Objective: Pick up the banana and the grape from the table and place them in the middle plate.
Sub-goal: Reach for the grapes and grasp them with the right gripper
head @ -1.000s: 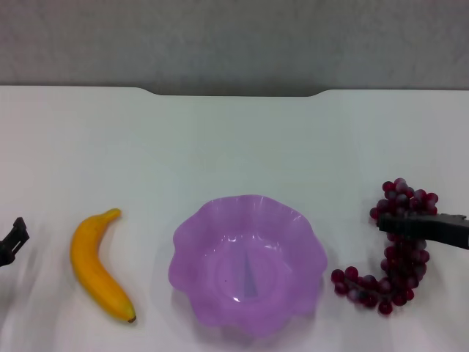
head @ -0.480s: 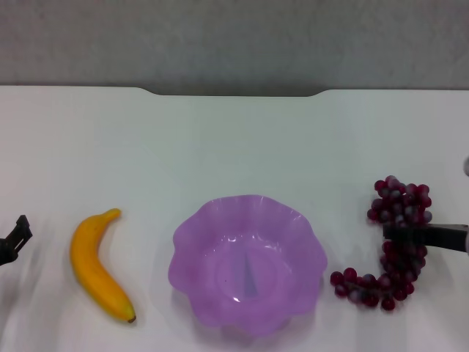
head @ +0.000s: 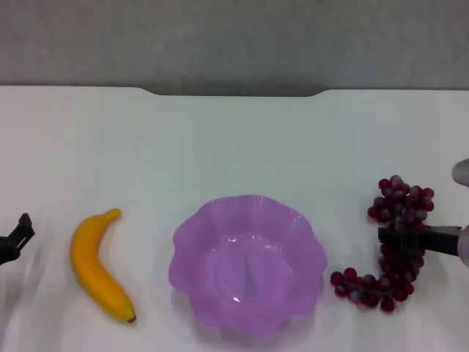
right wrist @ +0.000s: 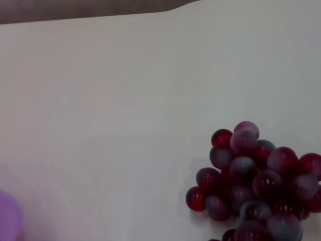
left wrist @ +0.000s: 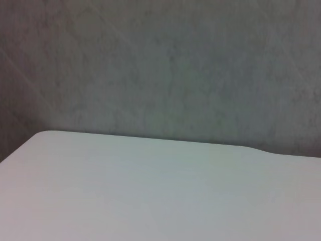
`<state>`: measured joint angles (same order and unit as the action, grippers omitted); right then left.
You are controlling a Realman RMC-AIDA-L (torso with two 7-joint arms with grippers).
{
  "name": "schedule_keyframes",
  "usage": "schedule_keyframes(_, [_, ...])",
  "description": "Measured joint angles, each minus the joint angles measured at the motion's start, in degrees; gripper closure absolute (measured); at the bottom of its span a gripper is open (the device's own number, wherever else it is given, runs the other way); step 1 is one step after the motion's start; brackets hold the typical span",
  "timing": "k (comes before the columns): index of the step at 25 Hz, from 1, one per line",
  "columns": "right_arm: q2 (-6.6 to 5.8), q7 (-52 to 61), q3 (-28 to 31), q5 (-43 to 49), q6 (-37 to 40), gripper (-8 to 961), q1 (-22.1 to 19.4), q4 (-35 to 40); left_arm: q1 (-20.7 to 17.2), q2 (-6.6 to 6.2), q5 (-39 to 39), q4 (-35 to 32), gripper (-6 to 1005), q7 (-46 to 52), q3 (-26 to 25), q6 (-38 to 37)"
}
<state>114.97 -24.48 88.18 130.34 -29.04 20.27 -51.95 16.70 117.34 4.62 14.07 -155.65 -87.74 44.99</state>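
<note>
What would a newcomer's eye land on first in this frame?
The purple scalloped plate sits empty at the near middle of the white table. The yellow banana lies to its left, the dark red grape bunch to its right. The right pincer reaches across the grapes; the left pincer sits at the left edge.

A plain grey wall stands behind the far edge.

Lighting: bright, even, diffuse overhead.
I see faint shadows under the middle plate; the grape appears soft and blurred in the right wrist view.
</note>
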Motion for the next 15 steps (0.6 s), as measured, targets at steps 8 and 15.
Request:
schedule_keyframes(8, [0.0, 0.0, -4.8, 0.2, 4.8, 129, 0.2, 2.0, 0.0, 0.0, 0.0, 0.0, 152, 0.0, 0.0, 0.0])
schedule_keyframes(15, [-0.02, 0.0, -5.7, 0.2, 6.7, 379, -0.2, 2.2, 0.0, 0.0, 0.0, -0.2, 152, 0.0, 0.0, 0.0])
